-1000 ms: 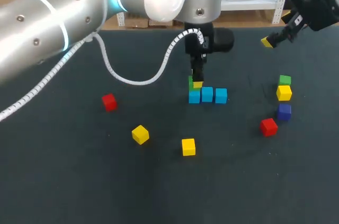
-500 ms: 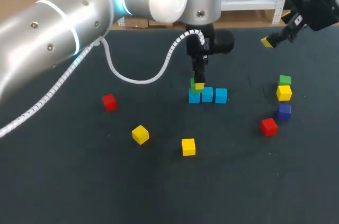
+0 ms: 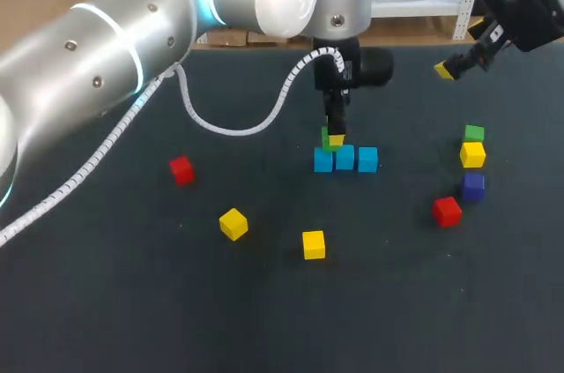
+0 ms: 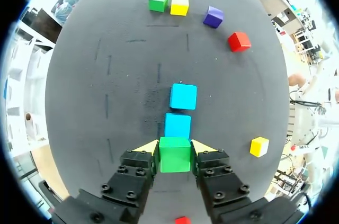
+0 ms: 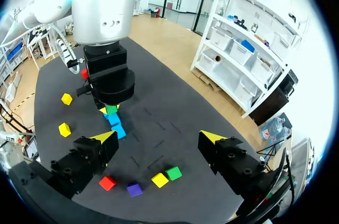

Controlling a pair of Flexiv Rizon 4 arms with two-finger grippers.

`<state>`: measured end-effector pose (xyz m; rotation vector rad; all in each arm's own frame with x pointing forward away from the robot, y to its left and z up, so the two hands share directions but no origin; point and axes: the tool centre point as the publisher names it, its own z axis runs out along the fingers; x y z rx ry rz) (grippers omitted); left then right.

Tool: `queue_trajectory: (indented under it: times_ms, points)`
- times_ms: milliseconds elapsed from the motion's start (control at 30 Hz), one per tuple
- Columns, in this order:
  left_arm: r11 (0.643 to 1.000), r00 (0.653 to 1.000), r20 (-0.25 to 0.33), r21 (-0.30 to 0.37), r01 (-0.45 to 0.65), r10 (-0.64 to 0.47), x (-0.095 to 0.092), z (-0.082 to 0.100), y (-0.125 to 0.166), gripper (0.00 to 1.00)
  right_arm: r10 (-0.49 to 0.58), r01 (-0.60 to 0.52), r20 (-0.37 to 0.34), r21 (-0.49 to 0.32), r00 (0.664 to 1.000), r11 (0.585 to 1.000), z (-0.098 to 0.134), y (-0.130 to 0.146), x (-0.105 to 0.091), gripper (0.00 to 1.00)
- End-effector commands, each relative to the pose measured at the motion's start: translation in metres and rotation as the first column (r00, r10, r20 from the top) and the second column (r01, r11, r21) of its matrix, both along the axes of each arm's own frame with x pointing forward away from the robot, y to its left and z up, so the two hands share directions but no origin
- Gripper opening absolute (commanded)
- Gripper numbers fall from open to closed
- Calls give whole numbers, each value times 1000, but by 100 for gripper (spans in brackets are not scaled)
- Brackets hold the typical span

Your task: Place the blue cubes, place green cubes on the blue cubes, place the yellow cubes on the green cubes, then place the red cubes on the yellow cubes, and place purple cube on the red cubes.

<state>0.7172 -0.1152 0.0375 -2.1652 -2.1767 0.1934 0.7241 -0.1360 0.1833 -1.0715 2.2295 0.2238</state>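
The right hand [image 5: 159,138] hangs wide open over the tabletop [image 5: 164,108]. Ahead, the left hand [image 5: 109,108] holds a green cube [image 5: 111,110] just above blue cubes [image 5: 116,125].

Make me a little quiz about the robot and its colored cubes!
1. True or false: the right arm's jaws are holding a yellow cube.
2. Which color is the cube clamped in the left arm's jaws? A red, B green, C purple.
3. How many blue cubes stand side by side in the row?

Key: 1 false, those jaws are open and empty. 2 B, the green cube. 3 three.
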Motion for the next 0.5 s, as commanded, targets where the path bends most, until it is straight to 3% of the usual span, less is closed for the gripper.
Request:
queue_trajectory:
  times_ms: [33,500]
  points:
    - [1000,1000,-4,9,4,-4,3,-1,-2,0,-7,7,6,-3,1000,1000,0,1,-2,100]
    - [1000,1000,0,17,17,-17,4,-6,-3,0,-7,7,6,-3,1000,1000,0,1,-2,100]
